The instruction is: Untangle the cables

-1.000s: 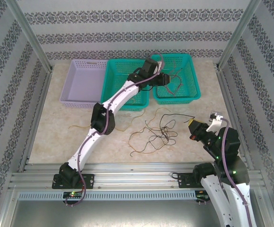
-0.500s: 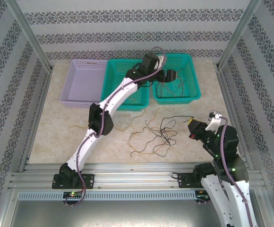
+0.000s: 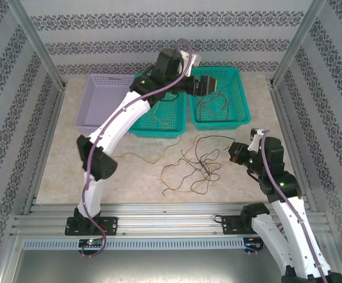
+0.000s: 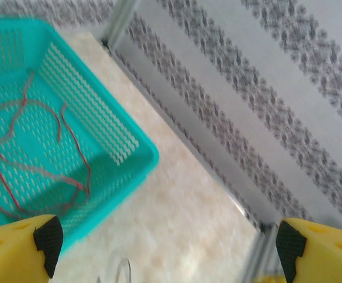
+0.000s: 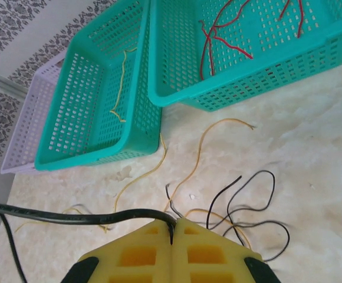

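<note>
Left gripper (image 4: 165,253) is hanging wide open, holding nothing, above the right teal basket (image 4: 132,150) at the tabletop's far edge, with red cables (image 4: 76,147) lying inside. Right gripper (image 5: 172,231) is pinching a black cable (image 5: 71,217), jaws fully together. Black/orange tangle (image 3: 196,168) is sitting mid-tabletop; a yellow cable (image 5: 119,88) is lying in the middle teal basket (image 5: 65,135).

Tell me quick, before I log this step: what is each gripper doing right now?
Left gripper: open, holding nothing.
Right gripper: shut on a black cable.
</note>
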Available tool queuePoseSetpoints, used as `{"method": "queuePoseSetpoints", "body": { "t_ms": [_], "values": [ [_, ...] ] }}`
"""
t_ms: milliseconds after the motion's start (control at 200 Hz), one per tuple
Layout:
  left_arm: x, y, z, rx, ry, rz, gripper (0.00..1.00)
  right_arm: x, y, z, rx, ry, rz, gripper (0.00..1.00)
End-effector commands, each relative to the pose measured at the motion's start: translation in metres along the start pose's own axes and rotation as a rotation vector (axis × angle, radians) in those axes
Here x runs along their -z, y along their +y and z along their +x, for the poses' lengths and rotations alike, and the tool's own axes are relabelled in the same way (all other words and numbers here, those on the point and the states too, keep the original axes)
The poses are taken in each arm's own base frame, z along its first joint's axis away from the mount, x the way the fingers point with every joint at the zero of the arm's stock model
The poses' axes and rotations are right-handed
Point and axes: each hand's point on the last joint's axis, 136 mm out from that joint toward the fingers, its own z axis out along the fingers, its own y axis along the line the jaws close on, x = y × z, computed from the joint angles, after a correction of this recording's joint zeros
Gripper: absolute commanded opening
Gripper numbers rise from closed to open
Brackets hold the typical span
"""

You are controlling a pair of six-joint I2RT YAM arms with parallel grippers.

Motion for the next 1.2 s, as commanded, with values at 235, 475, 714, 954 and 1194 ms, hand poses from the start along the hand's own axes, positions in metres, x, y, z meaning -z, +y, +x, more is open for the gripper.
{"method": "queuePoseSetpoints", "body": {
  "t_ms": [235, 475, 714, 954, 1194],
  "values": [
    [0.035, -0.037, 0.086, -0.021, 0.095, 0.187, 0.95, -0.009, 0.041, -0.034, 0.044, -0.043, -0.155, 0.00],
    [0.039, -0.029, 0.137, -0.008, 0.181, 0.195, 0.94, -0.017, 0.048, -0.034, 0.039, -0.024, -0.194, 0.00],
    [0.030, -0.013, 0.152, -0.008, 0.213, 0.140, 0.92, -0.016, 0.057, -0.033, 0.041, -0.016, -0.239, 0.00],
    [0.022, -0.003, 0.152, -0.008, 0.196, 0.105, 0.65, -0.013, 0.073, -0.025, 0.067, 0.013, -0.300, 0.00],
    [0.024, -0.003, 0.140, -0.025, 0.174, 0.076, 0.00, -0.019, 0.070, -0.018, 0.077, 0.034, -0.283, 0.00]
  ]
}}
